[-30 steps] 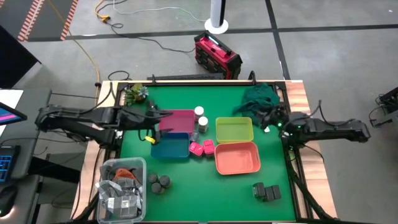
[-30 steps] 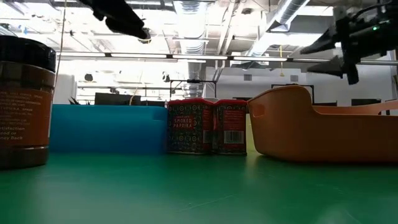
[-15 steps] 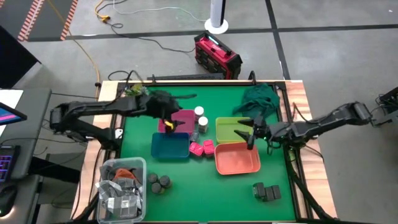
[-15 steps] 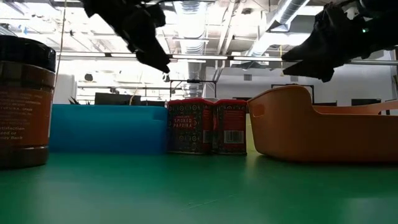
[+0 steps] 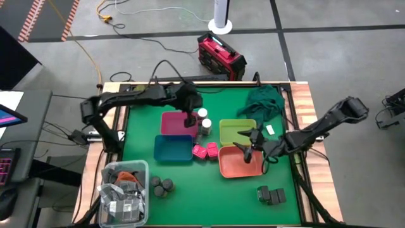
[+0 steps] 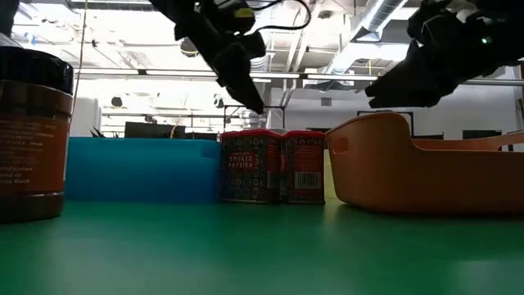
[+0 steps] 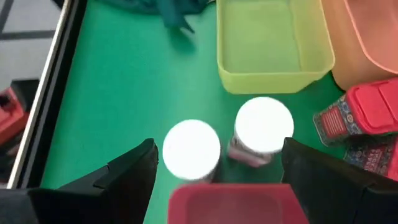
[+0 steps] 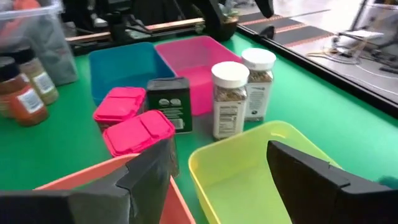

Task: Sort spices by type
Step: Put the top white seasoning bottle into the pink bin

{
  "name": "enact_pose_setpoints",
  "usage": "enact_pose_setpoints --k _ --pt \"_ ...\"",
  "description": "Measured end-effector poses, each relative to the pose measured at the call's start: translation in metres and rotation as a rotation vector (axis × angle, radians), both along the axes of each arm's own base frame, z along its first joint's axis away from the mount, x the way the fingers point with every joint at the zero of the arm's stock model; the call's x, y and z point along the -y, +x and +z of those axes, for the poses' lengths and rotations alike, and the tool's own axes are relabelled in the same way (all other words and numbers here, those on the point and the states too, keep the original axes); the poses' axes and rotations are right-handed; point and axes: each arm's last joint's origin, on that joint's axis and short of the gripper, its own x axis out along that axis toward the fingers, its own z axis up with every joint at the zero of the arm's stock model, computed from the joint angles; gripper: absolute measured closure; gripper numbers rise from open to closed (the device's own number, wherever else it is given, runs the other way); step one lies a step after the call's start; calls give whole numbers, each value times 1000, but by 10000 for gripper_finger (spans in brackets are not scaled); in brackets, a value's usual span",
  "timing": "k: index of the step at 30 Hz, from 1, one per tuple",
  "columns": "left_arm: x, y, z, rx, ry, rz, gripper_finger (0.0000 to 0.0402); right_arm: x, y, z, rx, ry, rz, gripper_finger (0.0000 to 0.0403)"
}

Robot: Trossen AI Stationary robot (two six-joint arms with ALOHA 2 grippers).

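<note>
— Where are your pincers?

— My left pincer (image 5: pixel 192 118) hangs spread wide over the pink tray (image 5: pixel 178 123), empty, just short of the two white-capped jars (image 7: pixel 227 142). My right pincer (image 5: pixel 243 144) gapes, empty, above the salmon tray (image 5: pixel 240 166).

— And the spices?

— Jars stand between the pink tray and green tray (image 5: pixel 238 132); pink boxes (image 5: pixel 204 151) beside the blue tray (image 5: pixel 173 150).

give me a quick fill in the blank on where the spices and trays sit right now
1. The two white-capped jars stand between the pink tray and the ____ tray.
2. The left gripper hovers over the ____ tray.
3. The salmon tray holds ____ spices.

Missing: green; pink; no
</note>
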Motion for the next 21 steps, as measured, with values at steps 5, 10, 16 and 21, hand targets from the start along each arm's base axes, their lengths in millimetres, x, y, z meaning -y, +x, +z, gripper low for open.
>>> enact_pose_setpoints --k 5,10,16,21 --pt "-11 16 3 -21 -11 -60 77 -21 0 -4 54 -21 -6 113" --pt "-27 28 -5 -59 -21 -68 77 -24 3 -13 20 -45 -6 113" --pt "-50 32 -16 -131 -42 -33 77 -24 7 -20 0 -55 -14 113" --pt "-56 26 -19 -188 6 -108 77 -24 7 -20 -10 -73 -4 113"
